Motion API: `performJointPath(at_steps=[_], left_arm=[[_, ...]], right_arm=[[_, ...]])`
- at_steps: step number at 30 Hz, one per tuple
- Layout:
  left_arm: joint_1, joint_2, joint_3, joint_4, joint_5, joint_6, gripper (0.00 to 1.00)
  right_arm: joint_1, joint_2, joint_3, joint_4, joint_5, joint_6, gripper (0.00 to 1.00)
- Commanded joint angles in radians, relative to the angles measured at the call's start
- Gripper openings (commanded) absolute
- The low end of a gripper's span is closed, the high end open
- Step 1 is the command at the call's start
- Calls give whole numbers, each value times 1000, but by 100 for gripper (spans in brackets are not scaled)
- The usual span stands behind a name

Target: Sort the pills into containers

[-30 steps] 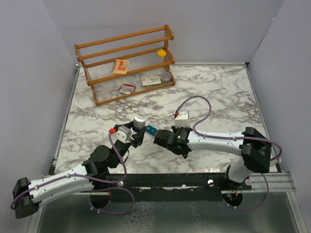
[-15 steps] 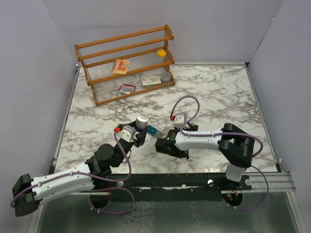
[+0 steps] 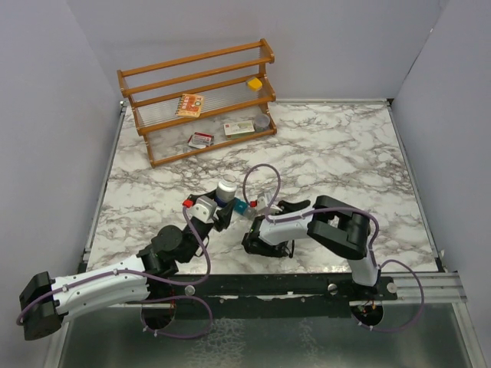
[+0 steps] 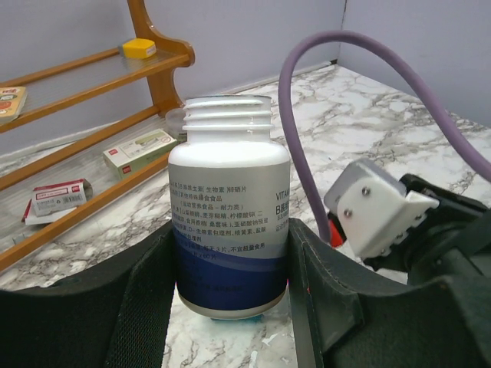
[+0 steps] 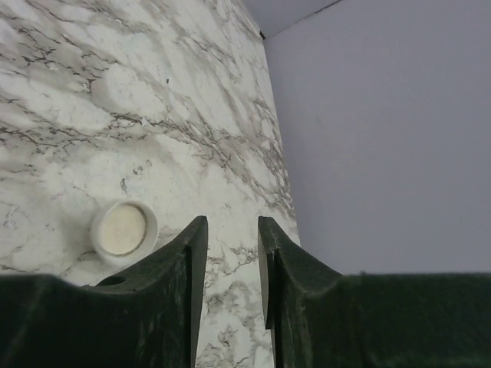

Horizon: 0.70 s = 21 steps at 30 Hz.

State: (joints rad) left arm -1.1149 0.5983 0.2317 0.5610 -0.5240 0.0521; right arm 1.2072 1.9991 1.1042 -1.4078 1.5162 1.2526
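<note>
Left end effector (image 4: 229, 268): grips uncapped pill bottle (image 4: 229, 192).
Right end effector (image 5: 230, 238): just parted, empty; cap (image 5: 123, 228) released at ten o'clock.
Next: pouring, likely.

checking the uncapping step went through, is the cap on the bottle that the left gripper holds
No, the bottle in the left gripper shows bare screw threads and an open neck, with no cap on it.

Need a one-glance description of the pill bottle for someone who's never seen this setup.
On the marble table, look at the front middle, forward of the wooden rack. The bottle is held upright in the left gripper. Unlike the flat teal pill box beside it, it is a white cylinder with a blue band and a bare threaded neck, no cap.
</note>
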Motion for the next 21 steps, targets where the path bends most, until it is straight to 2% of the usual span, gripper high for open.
performJointPath(at_steps=[1,10,15,21], left_arm=[[-3,-17,34,47,-27,5,4],[-3,-7,40,49,-32,3,4],[-3,-25,33,50,-28,-3,4],[-2,-8,39,49,-20,-6,5]], right_arm=[[54,36,12,-5,15,2,33],[149,85,28,-5,-73,77,35],[135,-42,-8,-1,-158,143,38],[76,-220,2,-2,-211,87,44]])
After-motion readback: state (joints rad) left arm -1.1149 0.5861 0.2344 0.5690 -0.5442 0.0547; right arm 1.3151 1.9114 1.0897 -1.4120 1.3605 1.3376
